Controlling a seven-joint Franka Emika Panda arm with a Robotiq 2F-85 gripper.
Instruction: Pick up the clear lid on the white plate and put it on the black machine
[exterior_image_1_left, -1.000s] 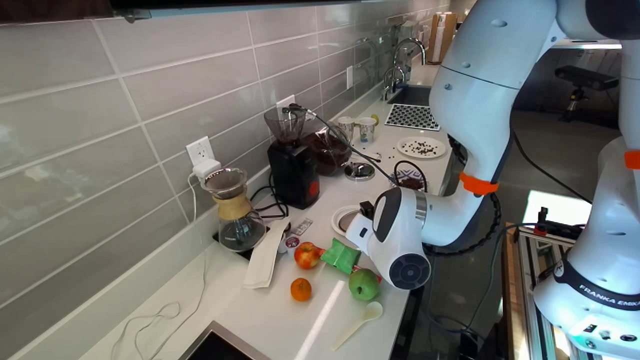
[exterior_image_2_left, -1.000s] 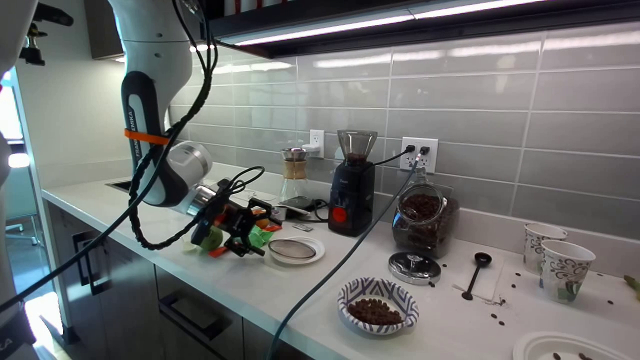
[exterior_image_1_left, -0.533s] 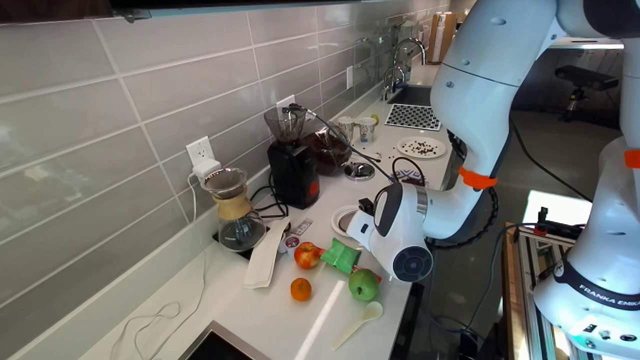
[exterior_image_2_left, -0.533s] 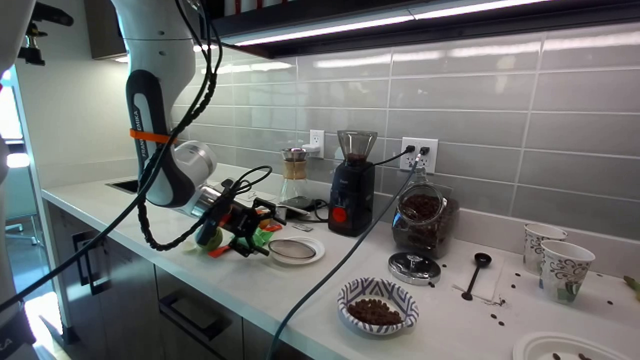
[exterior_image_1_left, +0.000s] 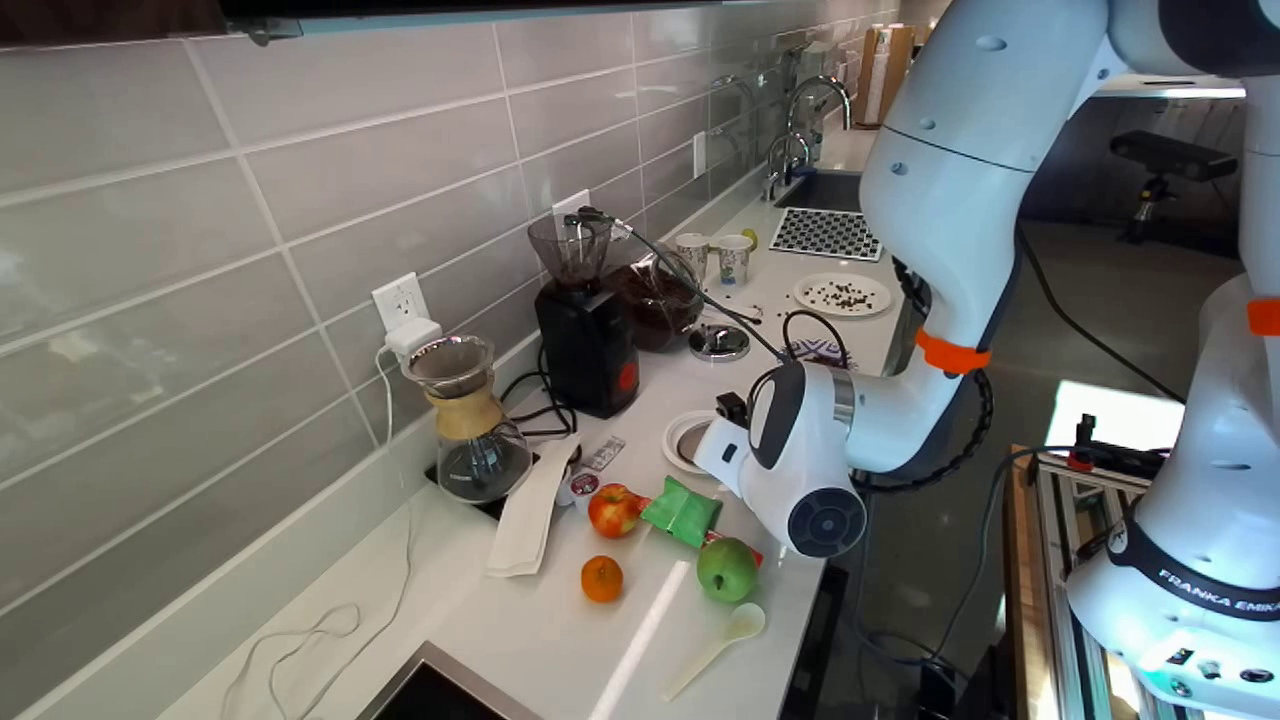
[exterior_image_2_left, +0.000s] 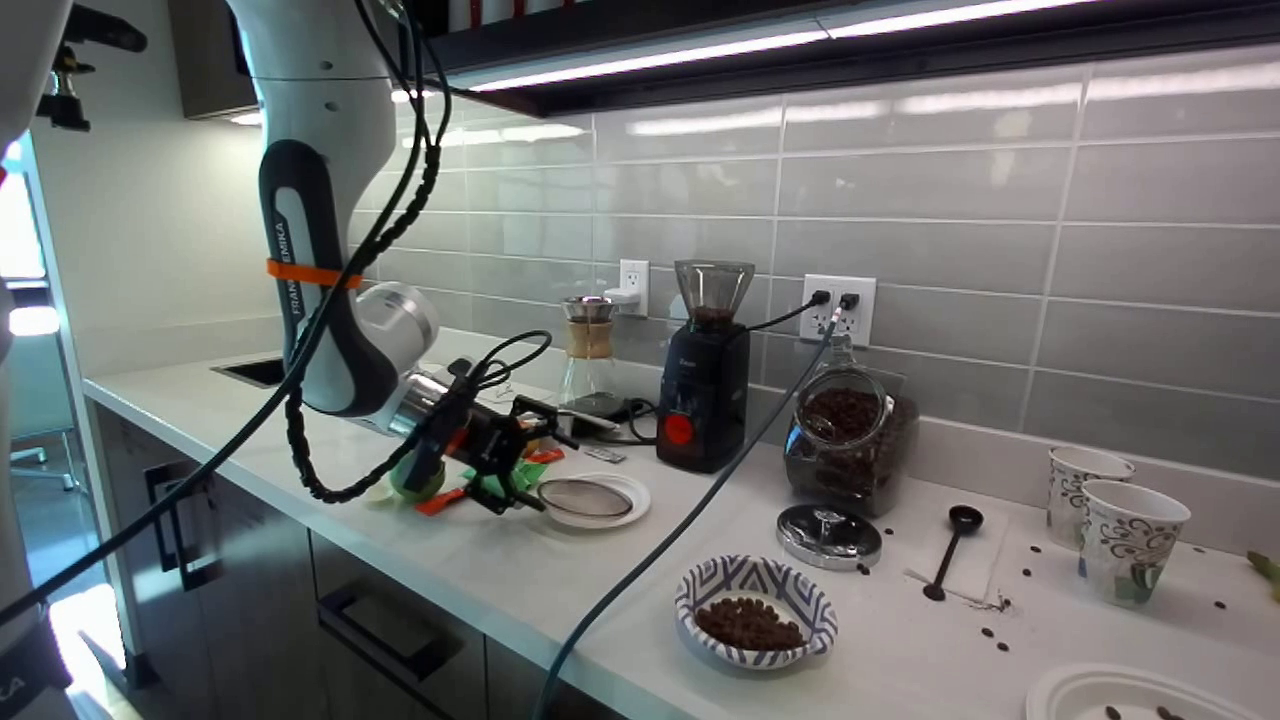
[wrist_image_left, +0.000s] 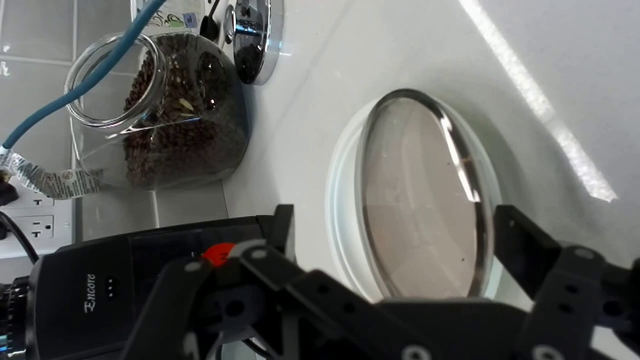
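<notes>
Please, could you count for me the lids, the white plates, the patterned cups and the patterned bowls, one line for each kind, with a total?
Lids: 2, the clear lid and a metal lid
White plates: 2, the white plate under the clear lid and a second plate apart from it
Patterned cups: 2
Patterned bowl: 1
Total: 7

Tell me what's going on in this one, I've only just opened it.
A robot arm has its pincer close to the clear lid, which lies on the white plate. The jaws stand open and grip nothing. The black machine stands upright near the tiled wall, and the lid is not on it yet. My guess is that the arm is lining up to grasp the lid and carry it over there.
</notes>
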